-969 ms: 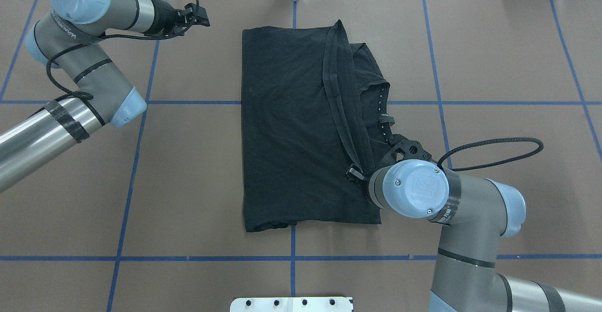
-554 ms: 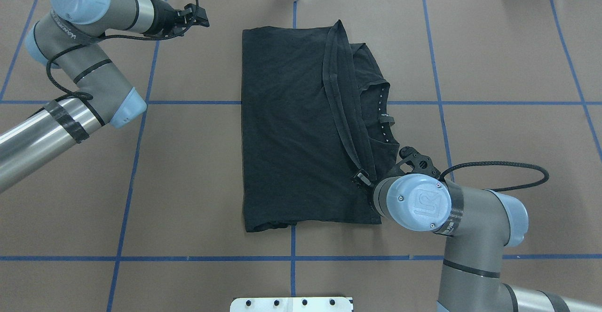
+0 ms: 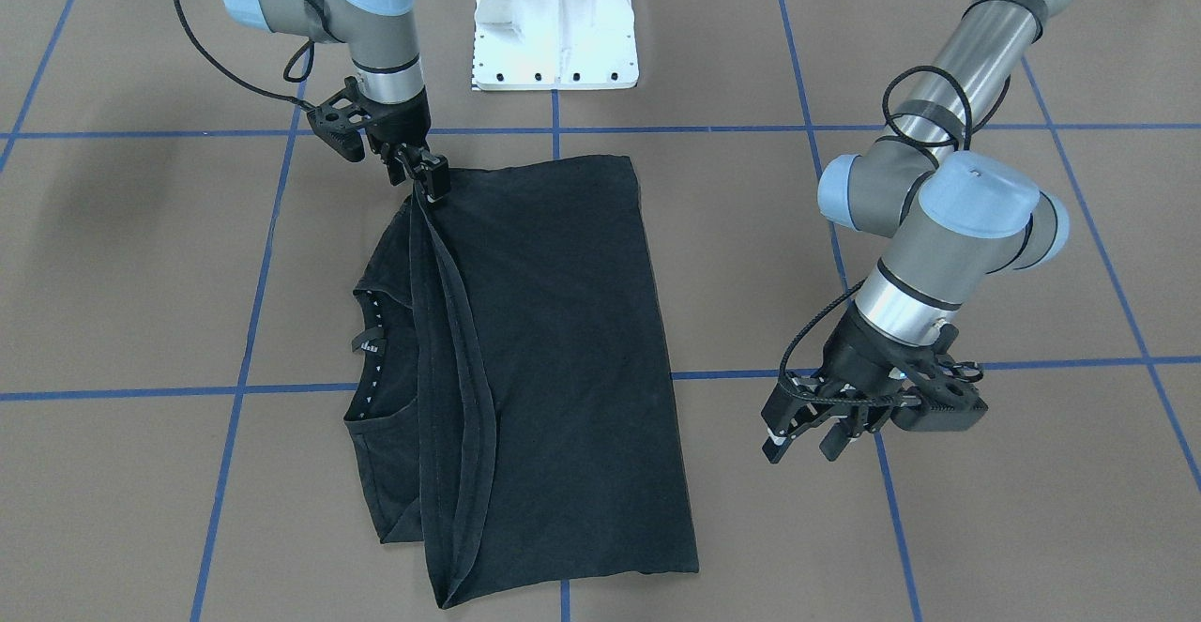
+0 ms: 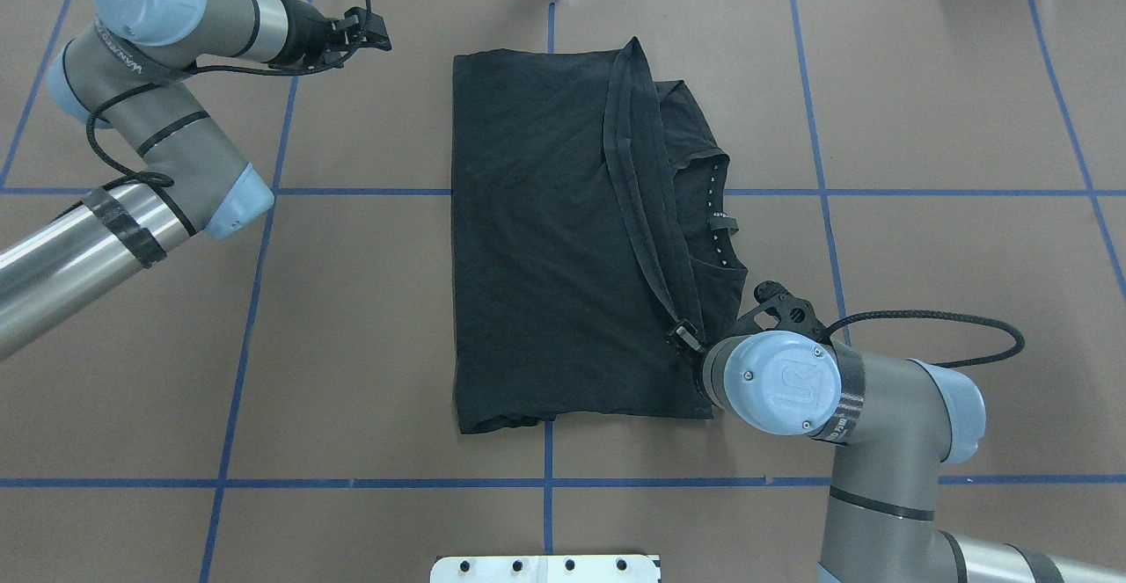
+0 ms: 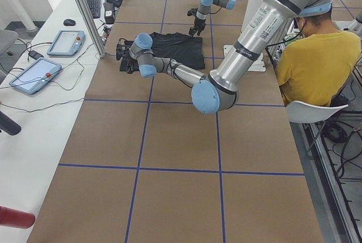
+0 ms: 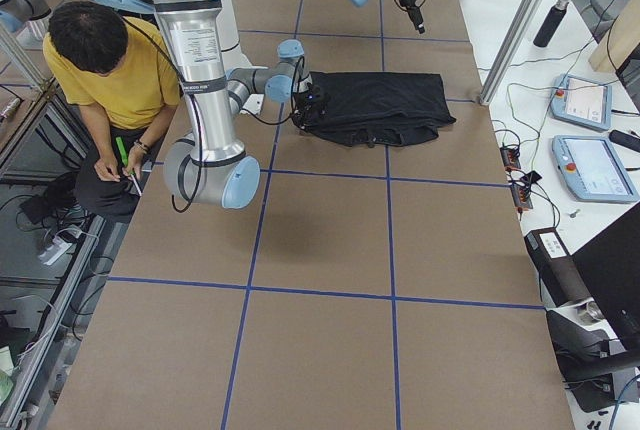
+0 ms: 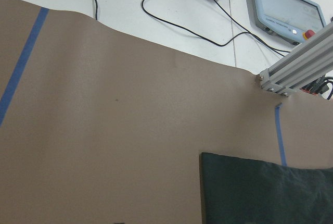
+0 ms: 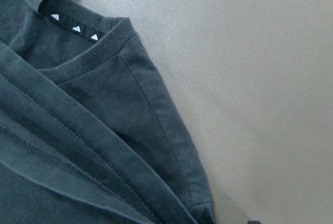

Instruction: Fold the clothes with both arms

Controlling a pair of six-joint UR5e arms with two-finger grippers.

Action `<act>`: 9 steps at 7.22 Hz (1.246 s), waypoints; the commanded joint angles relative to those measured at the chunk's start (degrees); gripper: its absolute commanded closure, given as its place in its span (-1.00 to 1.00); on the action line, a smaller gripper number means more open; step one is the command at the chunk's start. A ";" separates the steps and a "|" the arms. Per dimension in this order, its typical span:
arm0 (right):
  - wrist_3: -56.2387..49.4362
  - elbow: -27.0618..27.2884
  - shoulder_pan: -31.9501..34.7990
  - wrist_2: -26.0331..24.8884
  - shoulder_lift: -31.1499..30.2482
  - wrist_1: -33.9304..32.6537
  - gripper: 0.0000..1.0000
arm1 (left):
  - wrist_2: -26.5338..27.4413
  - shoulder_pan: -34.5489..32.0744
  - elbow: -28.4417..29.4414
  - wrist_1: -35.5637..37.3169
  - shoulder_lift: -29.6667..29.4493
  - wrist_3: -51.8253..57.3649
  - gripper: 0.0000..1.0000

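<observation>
Brown table (image 4: pixel 352 302), folded black T-shirt (image 4: pixel 537 240), right pincer open at hem corner

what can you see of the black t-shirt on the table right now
The black T-shirt lies flat on the brown table, folded into a rough rectangle of soft, matte knit. A stitched hem band runs diagonally over it, slightly raised. Beside that the collar shows, with small white marks inside and a loop tag. The right tool is open at the band's robot-side end; nothing else touches it.
</observation>
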 commanded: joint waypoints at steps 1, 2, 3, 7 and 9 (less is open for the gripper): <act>-0.02 -1.11 -0.15 0.12 0.21 0.07 -0.58 | -0.01 0.00 0.03 0.09 -0.03 0.00 -0.62; -0.28 -1.20 -0.15 0.03 0.21 0.07 -0.56 | -0.01 0.00 0.03 0.00 -0.03 0.00 -0.62; -0.37 -1.11 -0.07 0.03 0.30 0.15 -0.51 | 0.08 0.00 0.03 0.00 -0.03 0.00 -0.62; -0.37 -1.46 0.02 0.21 0.56 0.07 0.38 | 0.08 0.00 -0.06 0.00 0.41 0.00 -0.62; -0.37 -1.29 0.20 0.47 0.65 0.07 1.00 | 0.08 0.00 -0.06 0.00 0.41 0.00 -0.62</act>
